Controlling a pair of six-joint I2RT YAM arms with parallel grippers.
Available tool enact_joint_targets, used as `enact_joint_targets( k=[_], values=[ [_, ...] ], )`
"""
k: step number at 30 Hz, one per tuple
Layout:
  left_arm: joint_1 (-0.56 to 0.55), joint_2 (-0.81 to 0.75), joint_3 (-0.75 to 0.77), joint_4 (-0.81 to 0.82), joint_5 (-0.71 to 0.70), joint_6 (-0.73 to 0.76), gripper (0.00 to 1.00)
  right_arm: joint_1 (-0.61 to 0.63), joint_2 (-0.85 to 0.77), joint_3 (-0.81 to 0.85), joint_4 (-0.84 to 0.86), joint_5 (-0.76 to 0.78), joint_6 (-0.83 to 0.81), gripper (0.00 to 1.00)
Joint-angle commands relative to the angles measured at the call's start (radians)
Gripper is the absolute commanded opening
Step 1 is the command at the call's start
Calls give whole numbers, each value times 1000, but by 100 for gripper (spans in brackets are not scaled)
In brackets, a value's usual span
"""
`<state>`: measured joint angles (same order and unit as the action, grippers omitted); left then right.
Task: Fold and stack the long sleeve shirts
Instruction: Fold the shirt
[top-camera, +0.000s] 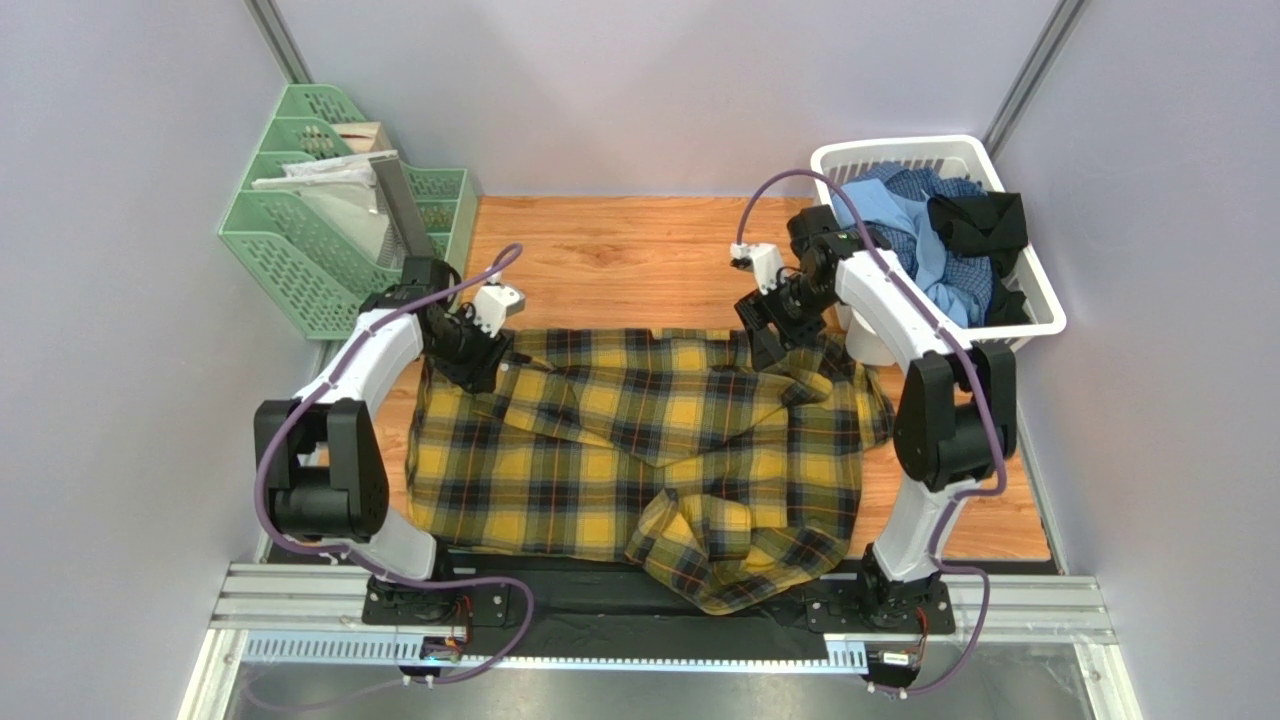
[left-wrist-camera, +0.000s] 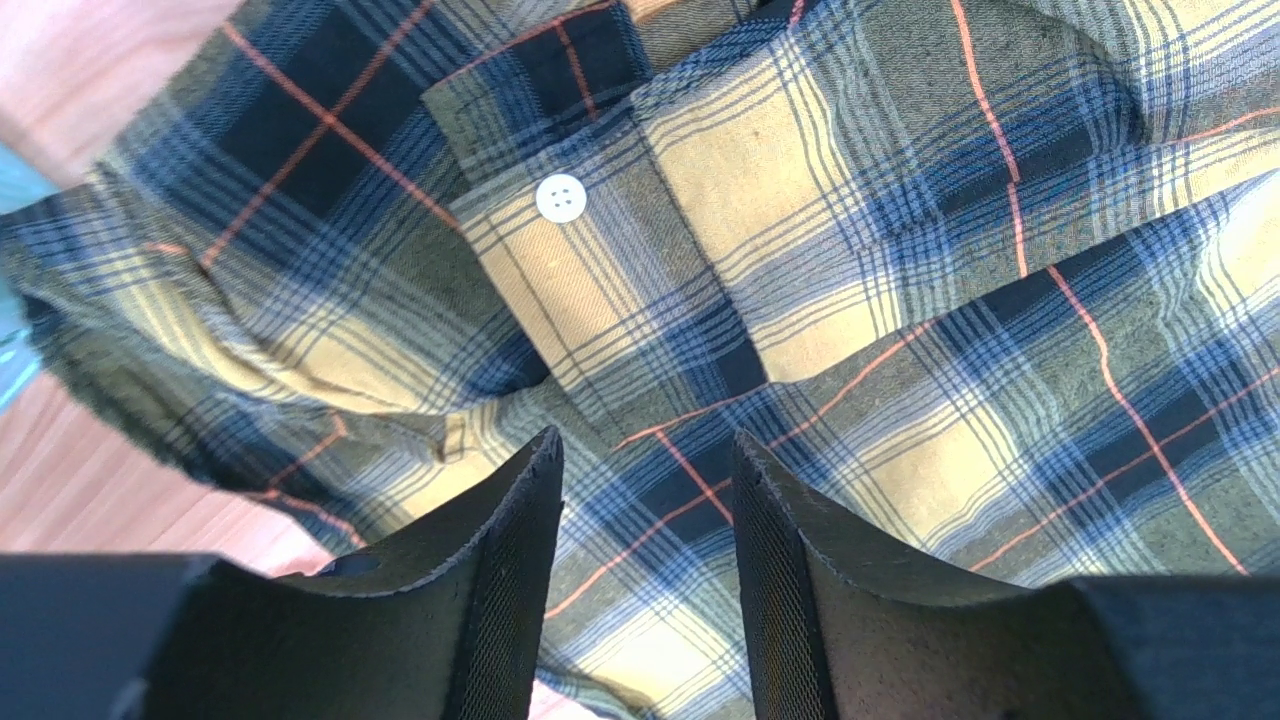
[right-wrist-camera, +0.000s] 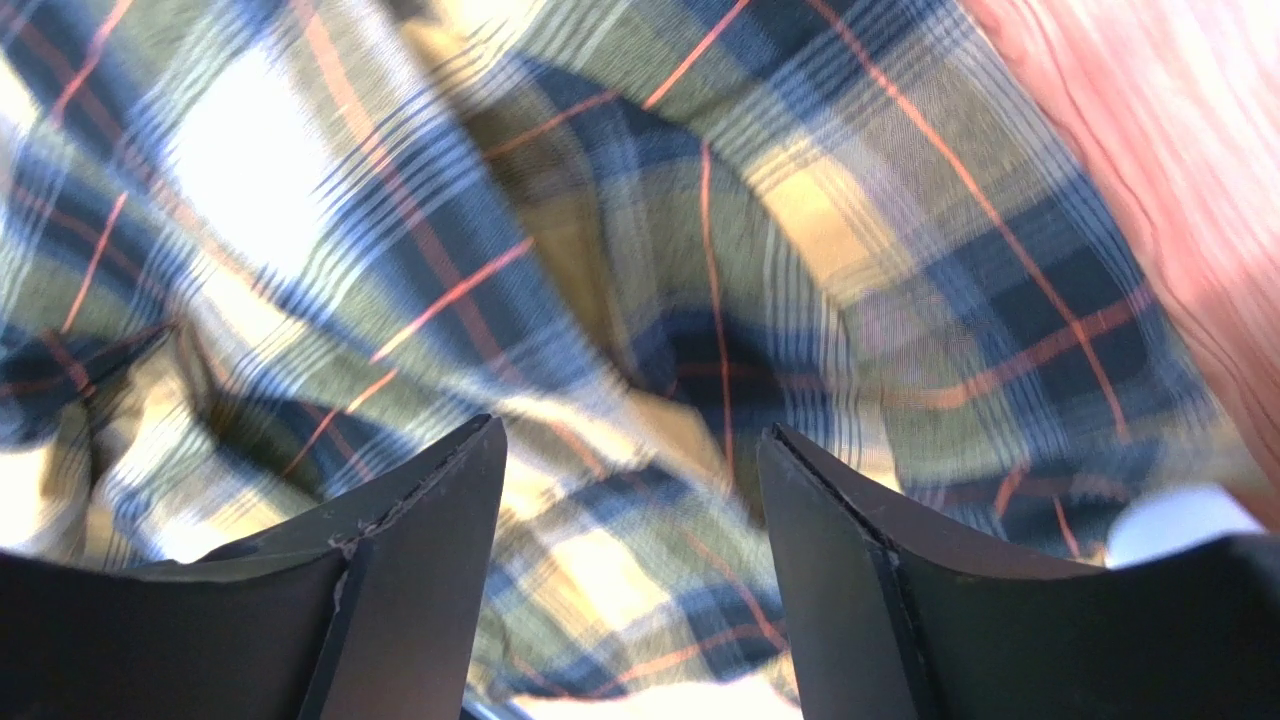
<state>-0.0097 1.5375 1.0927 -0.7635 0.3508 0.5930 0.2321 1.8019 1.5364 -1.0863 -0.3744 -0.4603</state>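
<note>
Mustard-black plaid shirt (top-camera: 646, 450) rumpled, orange lines; left gripper (left-wrist-camera: 646, 438), right gripper (right-wrist-camera: 631, 428) parted, empty, over it.

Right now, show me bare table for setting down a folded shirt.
Bare wood: the far strip of the table between the green rack and white basket, beyond the plaid shirt; a smaller patch right of the shirt, nearer than the basket. Crowded: centre and near edge, under the shirt.

Bright, even light from above fills the top view, leaving only soft shadows around the mustard-yellow and black plaid flannel shirt (top-camera: 601, 450) on the orange-brown wooden tabletop (top-camera: 631, 263); the left wrist view is crisp, the right wrist view smeared by blur, its pale checks glaring white
</note>
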Motion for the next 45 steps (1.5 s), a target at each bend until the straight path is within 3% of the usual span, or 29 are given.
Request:
enact_joint_targets(
  k=[1,3,4,6,7,8,11,14,18,21,25,26,27,31,32,33,34,36,38,39,40,42,43,45],
  values=[
    [1,36,36,-7,33,11,53,1,99,34,0,-11,12,66],
    [1,47,35,-2,22,17,53,1,120,16,-29,5,-9,64],
    [1,52,33,-2,19,18,53,0,120,1,-35,18,-24,57],
    [1,65,33,6,-1,18,53,0,100,-57,-41,40,-64,39],
    [1,70,33,9,-9,16,53,-4,93,-74,-40,64,-75,23],
    [1,81,33,12,-15,14,53,-5,85,-87,-37,78,-93,17],
    [1,119,36,33,-50,4,50,-11,83,-113,-6,133,-95,10],
    [1,191,59,47,-91,1,45,-2,117,-99,52,160,-58,12],
    [2,301,146,33,-163,-1,29,4,195,-61,129,218,-18,12],
    [1,374,212,7,-187,-16,25,4,258,-4,141,246,-3,13],
    [2,362,260,-25,-142,-19,25,4,249,28,141,244,3,26],
    [2,339,256,-60,-84,11,29,4,213,37,99,229,-3,32],
    [2,307,248,-81,-40,36,33,3,177,30,77,182,-11,45],
    [-21,-2,162,-242,266,204,48,4,-40,-50,-44,28,-8,68],
    [-35,-55,132,-269,305,235,60,4,-134,-94,-64,-19,-8,73],
    [-53,-151,118,-292,350,276,65,6,-175,-119,-79,-111,-11,78],
    [-103,-195,101,-321,428,280,75,7,-224,-155,-84,-150,0,79],
    [-189,-297,49,-316,485,227,78,7,-342,-262,-77,-268,11,79],
    [-367,-353,-29,-182,517,98,76,9,-406,-335,-37,-329,31,78],
    [-430,-394,-60,-101,508,-62,75,9,-462,-407,-17,-365,41,78],
    [-558,-405,-112,61,466,-112,75,9,-482,-433,27,-363,64,78],
    [-691,-375,-134,162,424,-140,75,7,-521,-475,32,-386,72,75],
    [-816,-346,-125,234,351,-144,76,6,-529,-482,34,-388,80,75],
    [-934,-216,-85,253,315,-111,77,-4,-547,-490,34,-377,104,74]
  ],
)
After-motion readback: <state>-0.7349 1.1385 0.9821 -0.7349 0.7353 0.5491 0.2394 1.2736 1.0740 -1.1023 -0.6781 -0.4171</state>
